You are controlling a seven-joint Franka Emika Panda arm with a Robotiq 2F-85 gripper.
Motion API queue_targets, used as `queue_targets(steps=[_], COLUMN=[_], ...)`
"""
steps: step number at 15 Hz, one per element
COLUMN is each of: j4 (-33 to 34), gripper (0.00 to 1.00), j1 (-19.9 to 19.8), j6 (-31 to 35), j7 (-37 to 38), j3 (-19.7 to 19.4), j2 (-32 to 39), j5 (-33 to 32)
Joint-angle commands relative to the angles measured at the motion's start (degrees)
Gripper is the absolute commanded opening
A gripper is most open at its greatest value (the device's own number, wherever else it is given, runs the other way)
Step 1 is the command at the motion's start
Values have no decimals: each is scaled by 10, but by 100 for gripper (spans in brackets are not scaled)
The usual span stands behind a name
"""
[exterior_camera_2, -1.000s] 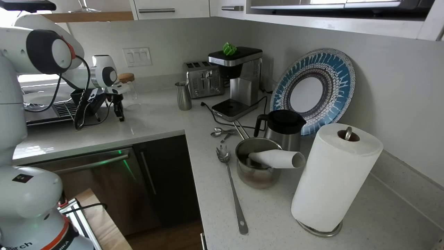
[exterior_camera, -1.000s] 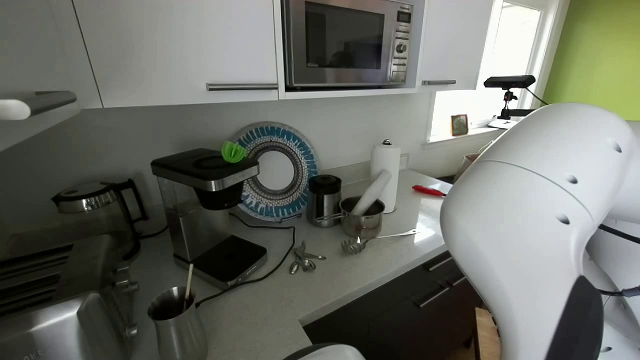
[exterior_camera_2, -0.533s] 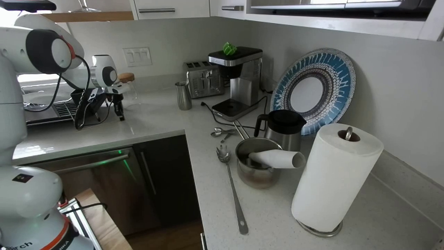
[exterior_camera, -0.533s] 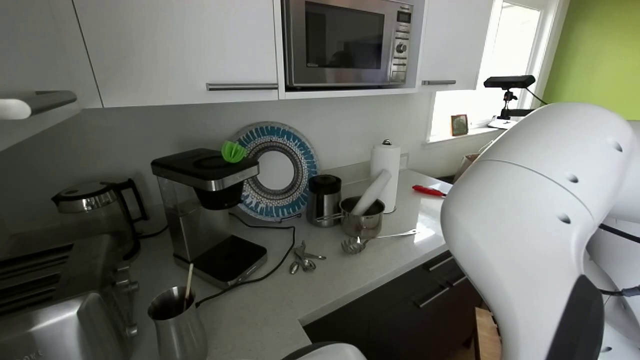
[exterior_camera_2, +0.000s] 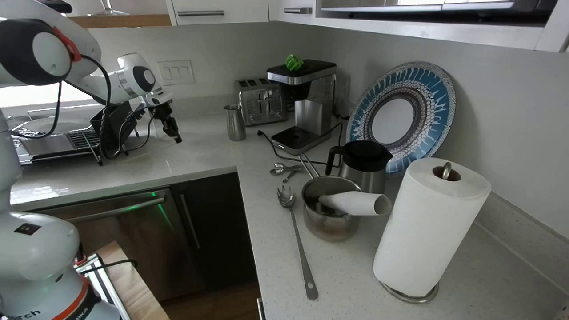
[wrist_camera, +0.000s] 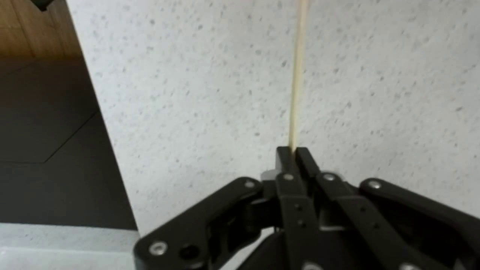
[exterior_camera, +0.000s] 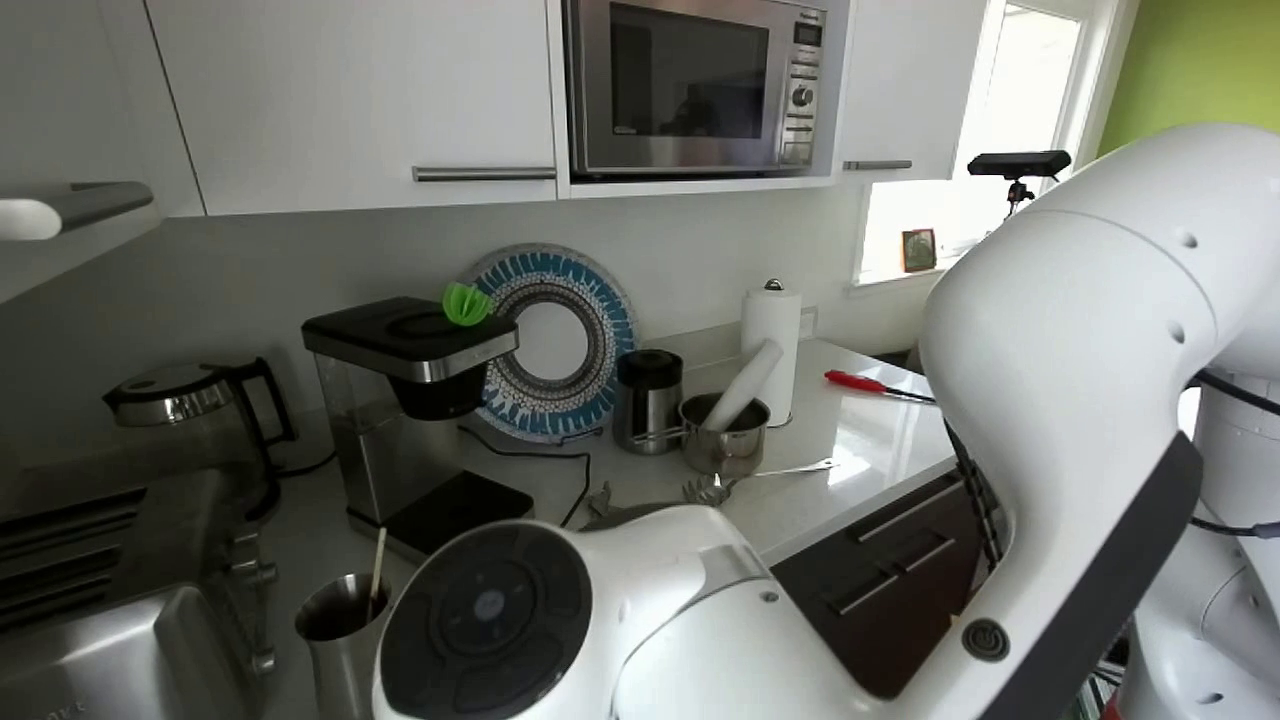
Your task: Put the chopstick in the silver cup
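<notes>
My gripper is shut on a thin pale chopstick, which points away from the fingertips above the speckled counter. In an exterior view my gripper is low over the counter, left of the silver cup and apart from it; the held chopstick cannot be made out there. The silver cup stands upright in both exterior views. Another chopstick leans inside it, its end above the rim. My arm covers the cup's right side and hides the gripper in that view.
A toaster stands right behind the cup. A coffee maker with its cord on the counter is to the right. A dish rack is behind my arm. A pot and a slotted spoon lie farther along.
My arm has swung toward the cup; the gripper moved right and slightly up in an exterior view. The wrist now fills the lower middle elsewhere, covering the measuring spoons. The cup has not moved.
</notes>
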Motion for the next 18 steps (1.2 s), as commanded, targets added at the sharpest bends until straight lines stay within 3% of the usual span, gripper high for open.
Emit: queue_targets(steps=[1, 7, 11, 16, 18], j4=[-38, -66, -84, -77, -85], gripper=[2, 2, 2, 2, 2], j1=[-29, -79, -111, -139, -147], j6=[-28, -94, -88, -81, -42], j7=[19, -39, -92, -162, -162], j3=[11, 39, 54, 69, 69], j2=[-57, -135, -177, -179, -182], j5=[-46, -136, -195, -329, -391])
